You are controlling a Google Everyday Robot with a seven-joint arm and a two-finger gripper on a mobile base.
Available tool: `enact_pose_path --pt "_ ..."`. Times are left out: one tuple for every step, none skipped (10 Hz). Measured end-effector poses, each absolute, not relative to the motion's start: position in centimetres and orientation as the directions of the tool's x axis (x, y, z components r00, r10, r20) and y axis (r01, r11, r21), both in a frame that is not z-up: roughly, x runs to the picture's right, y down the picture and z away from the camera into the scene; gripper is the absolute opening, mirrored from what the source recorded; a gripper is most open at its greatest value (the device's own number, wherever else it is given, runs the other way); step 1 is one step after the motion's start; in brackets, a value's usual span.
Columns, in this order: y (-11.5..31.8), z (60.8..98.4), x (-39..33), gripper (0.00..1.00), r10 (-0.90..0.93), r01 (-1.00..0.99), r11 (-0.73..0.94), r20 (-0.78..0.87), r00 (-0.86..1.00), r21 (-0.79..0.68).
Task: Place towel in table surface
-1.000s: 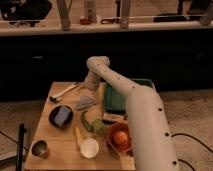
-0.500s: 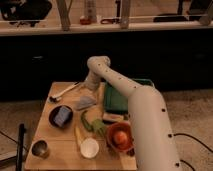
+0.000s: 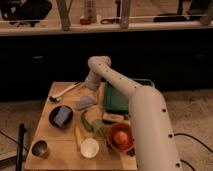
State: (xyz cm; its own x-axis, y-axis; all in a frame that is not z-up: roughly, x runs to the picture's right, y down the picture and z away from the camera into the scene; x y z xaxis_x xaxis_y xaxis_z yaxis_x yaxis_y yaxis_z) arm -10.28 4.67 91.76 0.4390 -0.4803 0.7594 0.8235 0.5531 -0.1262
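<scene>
Camera view: I had the gripper point(image 3: 90, 88) hanging over the far half of the table surface point(image 3: 59, 137), fingers spread wide and holding nothing. The towel point(image 3: 86, 103) lay crumpled on the wood just beneath it, between the black bowl point(image 3: 51, 116) and the green tray point(image 3: 123, 98). I judged the placing done, so the next move called for a straight lift clear. The ladle point(image 3: 64, 92) lay near the far edge beside the gripper, so no sideways swing.

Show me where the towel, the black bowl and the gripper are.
towel point(image 3: 86, 103): camera view, middle of the cloth.
black bowl point(image 3: 51, 115): camera view, left rim.
gripper point(image 3: 90, 88): camera view, its tip, above the towel's far edge.
</scene>
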Motion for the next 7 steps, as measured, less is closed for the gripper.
enact_pose_path --pt "4.64 91.80 -10.28 0.80 -0.480 0.822 0.555 0.760 0.438 -0.123" --pt "4.59 91.83 -10.30 0.80 -0.479 0.822 0.557 0.761 0.437 -0.120" --pt "4.52 91.87 -10.30 0.80 -0.479 0.820 0.560 0.762 0.436 -0.117" --pt "4.45 91.97 -10.35 0.80 -0.478 0.819 0.562 0.763 0.435 -0.115" --pt "4.36 92.03 -10.39 0.80 -0.478 0.818 0.564 0.763 0.435 -0.114" --pt "4.29 92.14 -10.36 0.80 -0.477 0.817 0.564 0.762 0.437 -0.115" --pt "4.18 92.20 -10.35 0.80 -0.477 0.817 0.565 0.762 0.438 -0.116"
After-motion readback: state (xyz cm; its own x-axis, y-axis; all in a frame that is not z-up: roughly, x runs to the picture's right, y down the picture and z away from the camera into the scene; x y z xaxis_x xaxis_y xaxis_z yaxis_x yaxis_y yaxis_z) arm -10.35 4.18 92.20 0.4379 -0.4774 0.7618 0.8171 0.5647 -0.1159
